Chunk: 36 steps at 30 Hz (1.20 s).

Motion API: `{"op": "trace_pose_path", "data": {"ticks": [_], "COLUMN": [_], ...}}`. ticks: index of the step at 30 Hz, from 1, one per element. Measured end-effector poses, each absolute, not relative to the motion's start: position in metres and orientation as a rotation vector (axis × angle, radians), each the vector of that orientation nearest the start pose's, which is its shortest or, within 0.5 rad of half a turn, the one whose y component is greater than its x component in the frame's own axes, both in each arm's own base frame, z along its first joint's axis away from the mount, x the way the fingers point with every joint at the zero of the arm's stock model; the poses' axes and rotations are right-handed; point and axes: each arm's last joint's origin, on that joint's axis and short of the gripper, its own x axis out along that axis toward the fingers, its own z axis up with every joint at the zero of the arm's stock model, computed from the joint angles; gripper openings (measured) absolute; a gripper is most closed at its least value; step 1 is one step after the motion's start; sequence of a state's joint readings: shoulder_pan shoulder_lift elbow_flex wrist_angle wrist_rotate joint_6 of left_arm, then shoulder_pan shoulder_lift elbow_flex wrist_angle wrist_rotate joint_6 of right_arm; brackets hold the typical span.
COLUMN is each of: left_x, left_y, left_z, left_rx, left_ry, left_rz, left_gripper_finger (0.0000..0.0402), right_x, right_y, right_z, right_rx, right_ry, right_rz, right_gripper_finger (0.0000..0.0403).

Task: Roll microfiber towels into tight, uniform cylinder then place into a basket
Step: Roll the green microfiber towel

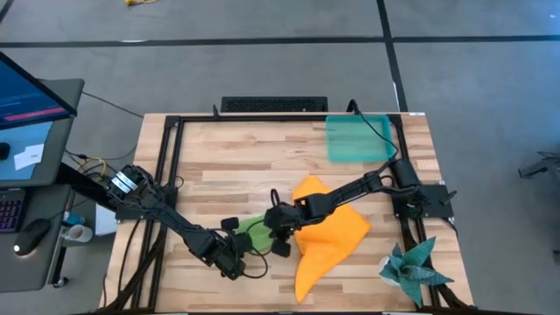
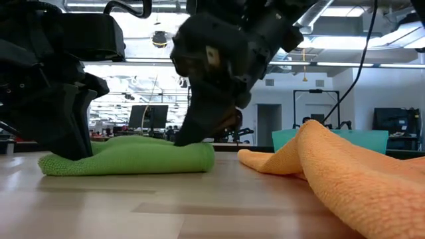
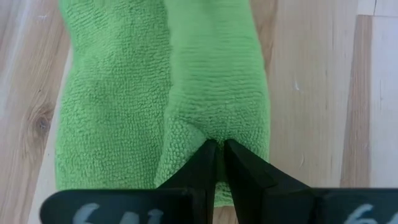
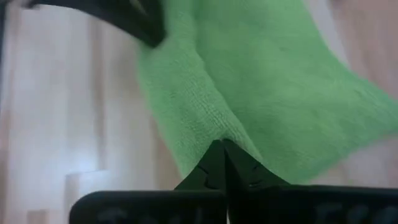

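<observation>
- My left end effector (image 3: 216,149) has its fingers pressed together on a pinch of the lime green towel (image 3: 168,93) at one end of the folded strip; if that bite is only a few loops of pile, I judge it could slip free the moment I pull.
- My right end effector (image 4: 222,152) is likewise closed on a fold at the opposite end of the same towel, so the cloth is held between my two arms near the front middle of the counter (image 1: 236,166). If the two ends turn at different rates, the roll would likely come out as a cone, not an even cylinder.
- The green towel lies low and flattish on the wood in the low view, folded rather than tightly wound; pulling the ends apart too hard could stretch it open instead of tightening it.
- The orange towel (image 1: 328,232) lies rumpled just beside the green one, and my right arm reaches across it. A sweep of that arm could drag it or catch its edge into the green roll.
- The basket (image 1: 357,137) sits at the far right of the counter, well apart from the green towel but just behind the orange one. A loose roll would probably unwind on the way there.
</observation>
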<state>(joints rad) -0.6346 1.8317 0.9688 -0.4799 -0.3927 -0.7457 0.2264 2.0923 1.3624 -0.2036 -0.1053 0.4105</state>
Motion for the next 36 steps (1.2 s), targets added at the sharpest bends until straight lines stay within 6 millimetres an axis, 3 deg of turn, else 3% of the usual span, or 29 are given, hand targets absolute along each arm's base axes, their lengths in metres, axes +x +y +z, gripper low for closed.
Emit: {"op": "trace_pose_path", "data": {"ticks": [6,16,24,32,36], "left_x": [0.259,0.246,0.238,0.237,0.235], "left_y": [-0.179,-0.179,-0.186,-0.197,-0.199], "left_z": [0.120,0.133,0.140,0.186,0.192], "left_rx": [-0.004,-0.076,-0.075,-0.009,0.062], "left_ry": [1.129,1.141,1.196,0.937,0.789], "left_rz": [0.244,0.316,0.256,0.201,0.286], "left_gripper_finger": [0.0032,0.0032,0.0031,0.0031,0.0031], "right_x": [0.422,0.420,0.419,0.420,0.421], "right_y": [0.095,0.095,0.095,0.096,0.096], "right_z": [0.112,0.118,0.118,0.118,0.119], "right_rx": [0.372,0.379,0.388,0.391,0.393], "right_ry": [1.066,1.058,1.064,1.049,1.034], "right_rz": [0.054,0.070,0.065,0.071,0.076], "right_gripper_finger": [0.0009,0.0011,0.0012,0.0013,0.0013]}}
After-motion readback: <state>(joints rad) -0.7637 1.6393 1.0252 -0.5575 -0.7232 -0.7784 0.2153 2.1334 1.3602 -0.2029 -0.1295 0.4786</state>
